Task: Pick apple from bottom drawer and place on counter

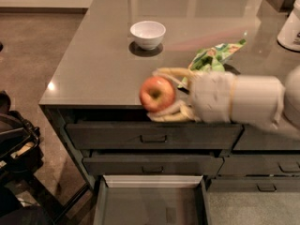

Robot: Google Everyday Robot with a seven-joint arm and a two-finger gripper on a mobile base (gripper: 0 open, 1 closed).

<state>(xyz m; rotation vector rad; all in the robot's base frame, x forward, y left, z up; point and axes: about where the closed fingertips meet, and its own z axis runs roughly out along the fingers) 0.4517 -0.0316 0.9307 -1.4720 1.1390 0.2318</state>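
My gripper is shut on the apple, a small red apple with yellowish patches and its stem dimple facing me. I hold it in the air above the height of the counter, a glossy grey-brown slab. One pale finger lies above the apple and one below it. The bottom drawer stands pulled open beneath, with a pale back rim and a bare grey floor.
A white bowl sits on the counter behind the apple. A green crumpled bag lies to the right, partly behind my arm. A white container stands at the far right. Dark objects are on the floor at left.
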